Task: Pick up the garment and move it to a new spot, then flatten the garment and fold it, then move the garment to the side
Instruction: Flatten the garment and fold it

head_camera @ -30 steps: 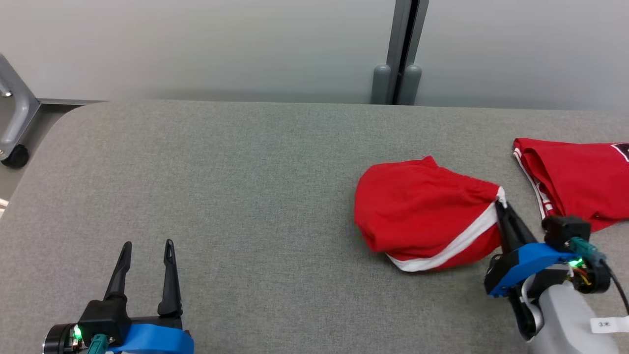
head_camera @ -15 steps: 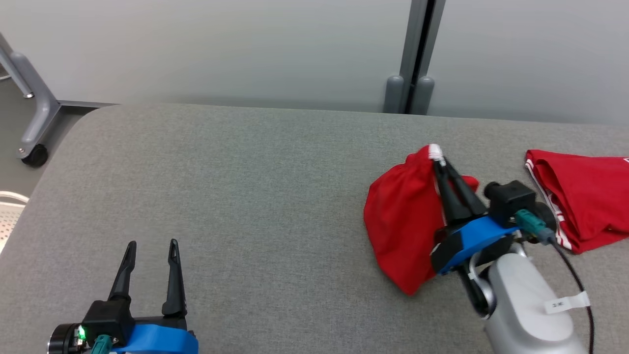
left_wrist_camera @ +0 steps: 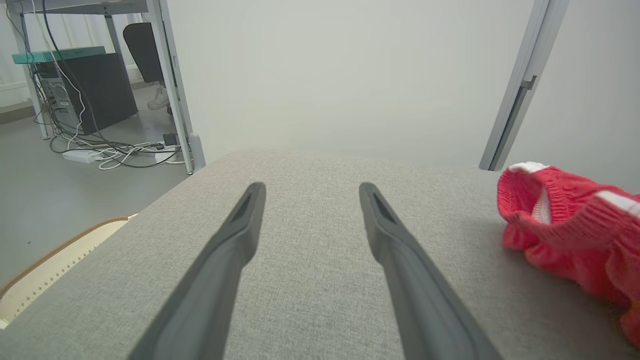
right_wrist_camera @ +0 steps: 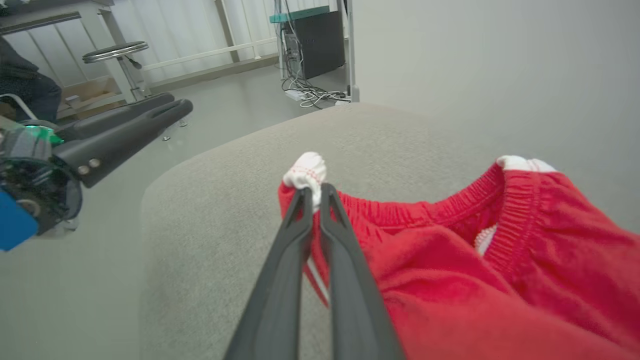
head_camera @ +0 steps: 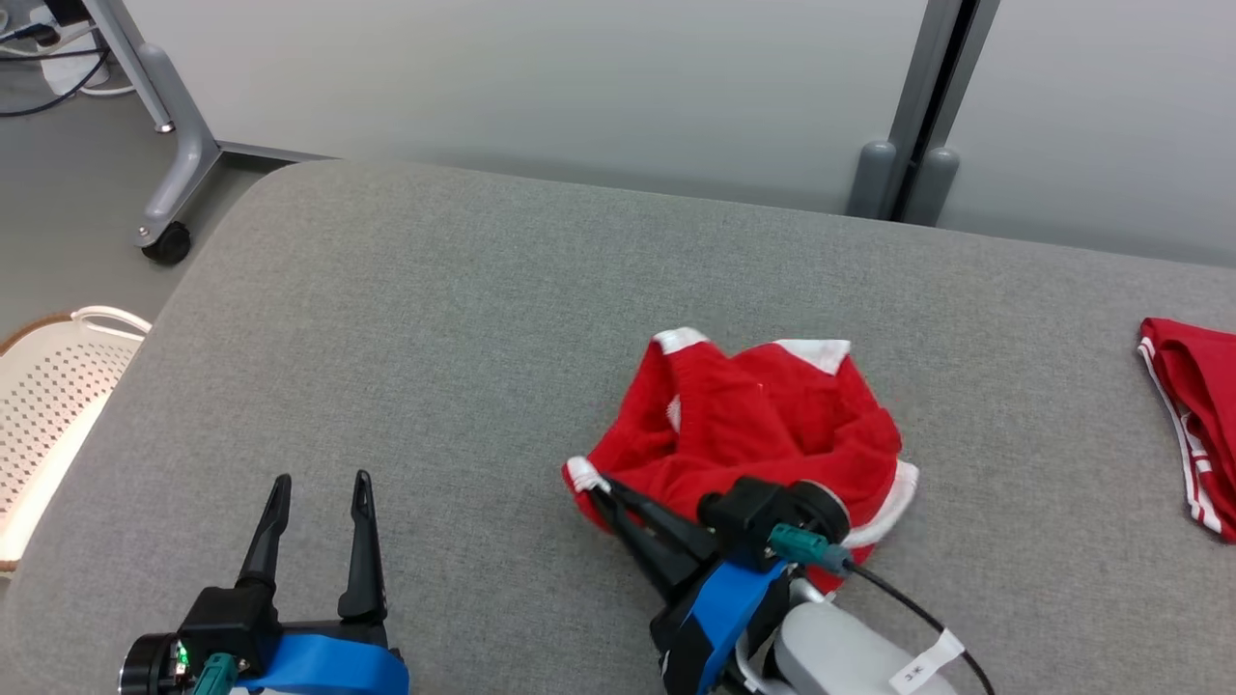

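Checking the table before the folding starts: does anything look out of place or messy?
The red garment lies bunched in a heap on the table, waistband gaping, with one white-trimmed corner pinched in the right gripper. A second red garment lies apart, further to the robot's right. Nothing looks torn or spilled.

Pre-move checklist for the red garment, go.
1. Grip: right gripper shut on the garment at its white-trimmed edge: ok.
2. Placement: garment well inside the table edges: ok.
3. Helper: left gripper open, holding nothing, apart from the garment: ok.
4. Flatness: not ok, the garment is bunched.
5. Clearance: second red garment lies apart, to the right: ok.
6. Number of layers pinched: cannot tell.
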{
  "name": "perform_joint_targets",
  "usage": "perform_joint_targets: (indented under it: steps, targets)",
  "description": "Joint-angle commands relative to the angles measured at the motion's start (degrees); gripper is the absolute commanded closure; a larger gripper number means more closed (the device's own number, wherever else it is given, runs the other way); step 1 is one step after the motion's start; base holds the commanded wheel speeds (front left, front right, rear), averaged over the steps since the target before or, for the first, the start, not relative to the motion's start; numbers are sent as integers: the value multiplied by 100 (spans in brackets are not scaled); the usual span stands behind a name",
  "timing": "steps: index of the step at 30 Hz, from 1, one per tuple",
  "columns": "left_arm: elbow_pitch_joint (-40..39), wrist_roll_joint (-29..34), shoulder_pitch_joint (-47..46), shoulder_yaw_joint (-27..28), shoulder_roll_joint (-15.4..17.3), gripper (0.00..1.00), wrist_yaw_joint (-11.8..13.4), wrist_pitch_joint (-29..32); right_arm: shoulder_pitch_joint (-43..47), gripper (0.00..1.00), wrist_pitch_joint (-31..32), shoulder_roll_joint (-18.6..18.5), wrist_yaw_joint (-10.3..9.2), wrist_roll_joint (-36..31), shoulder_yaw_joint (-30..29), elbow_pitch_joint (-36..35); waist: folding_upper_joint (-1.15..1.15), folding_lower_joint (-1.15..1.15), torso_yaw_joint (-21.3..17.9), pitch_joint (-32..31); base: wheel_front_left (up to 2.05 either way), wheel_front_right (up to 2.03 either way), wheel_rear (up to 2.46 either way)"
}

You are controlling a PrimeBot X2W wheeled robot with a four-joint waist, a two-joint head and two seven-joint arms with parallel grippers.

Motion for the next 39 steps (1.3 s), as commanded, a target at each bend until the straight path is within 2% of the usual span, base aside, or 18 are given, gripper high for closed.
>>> perform_joint_targets:
  steps: [1,3,4,5,9,13,15,21,28,33,39]
  targets:
    - [10,-24,-86,-13,-5,0,29,-24,-52,100,-19,-16,1,116,201,-18,0,0,38,36,0,0,0]
    - [19,-51,-108,-30,-4,0,48,-24,-39,100,-20,-13,2,270,542,-7,0,0,46,58,0,0,0]
    - [19,-65,-109,-32,-3,0,56,-24,-48,53,-20,-13,2,299,674,6,0,0,33,72,0,0,0]
    - [21,-70,-112,-27,-5,0,58,-24,-55,0,-20,-16,1,340,808,41,0,0,15,82,0,0,0]
    - [27,-85,-136,-11,-5,0,81,-24,-90,0,-19,-14,1,400,852,95,0,0,-134,104,0,0,0]
    - [22,-42,-89,41,-3,0,82,-24,96,0,-19,-14,1,340,442,106,0,0,-344,60,0,0,0]
    - [15,-22,-64,102,-3,0,76,-24,183,0,-19,-5,2,96,269,48,0,0,-461,31,0,0,0]
    - [-48,26,16,209,-3,0,66,-24,589,0,-19,-155,1,-547,-782,-284,0,0,-700,-29,0,0,0]
    - [-73,75,36,281,-3,0,13,-24,801,0,-19,-356,2,-1001,-2182,-486,0,0,-829,19,0,0,0]
    - [-67,93,-51,274,-3,0,-30,-24,612,0,-19,-342,2,-1277,-2740,-138,0,0,-808,86,0,0,0]
    - [-68,105,-125,230,-4,0,-49,-24,361,0,-19,-264,1,-1442,-2923,514,0,0,-691,199,0,0,0]
